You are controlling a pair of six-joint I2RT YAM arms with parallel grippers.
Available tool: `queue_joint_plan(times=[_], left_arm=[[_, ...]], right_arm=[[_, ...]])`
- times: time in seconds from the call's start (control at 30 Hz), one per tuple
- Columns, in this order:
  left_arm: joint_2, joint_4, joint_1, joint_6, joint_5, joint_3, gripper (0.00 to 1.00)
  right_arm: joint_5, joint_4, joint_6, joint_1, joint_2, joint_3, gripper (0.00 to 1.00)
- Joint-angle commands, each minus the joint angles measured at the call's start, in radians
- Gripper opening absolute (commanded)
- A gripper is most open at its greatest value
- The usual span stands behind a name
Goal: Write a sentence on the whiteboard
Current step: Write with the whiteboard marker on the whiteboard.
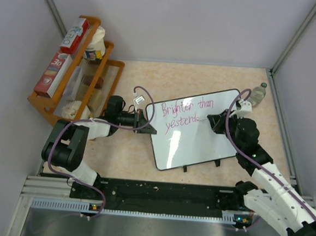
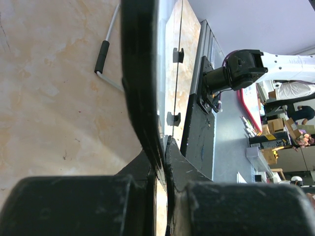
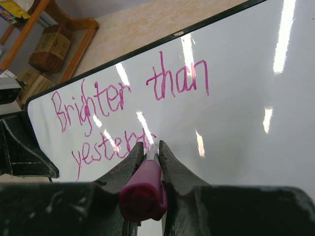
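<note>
The whiteboard (image 1: 199,146) lies tilted on the table, its black frame and small feet toward me. Pink writing (image 1: 184,113) reads "Brighter than" over "yesterd". My left gripper (image 1: 145,120) is shut on the board's left edge (image 2: 147,98). My right gripper (image 1: 211,122) is shut on a magenta marker (image 3: 144,189), its tip on the board just right of "yesterd" (image 3: 110,147). The board fills the right wrist view (image 3: 236,113).
A wooden rack (image 1: 75,87) with boxes and packets stands at the back left. A clear bottle (image 1: 256,94) stands by the board's far right corner. A grey wall rises on each side. A black rail (image 1: 163,195) runs along the near edge.
</note>
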Motion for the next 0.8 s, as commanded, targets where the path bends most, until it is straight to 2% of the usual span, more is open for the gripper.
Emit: queue_joint_plan(times=[0.0, 0.77], left_arm=[[0.013, -0.002, -0.027, 0.199, -0.087, -0.033, 0.0], [0.016, -0.001, -0.027, 0.197, -0.088, -0.033, 0.0]], right_arm=[[0.058, 0.014, -0.014, -0.014, -0.017, -0.01, 0.0], [0.053, 0.069, -0.018, -0.014, 0.038, 0.019, 0.0]])
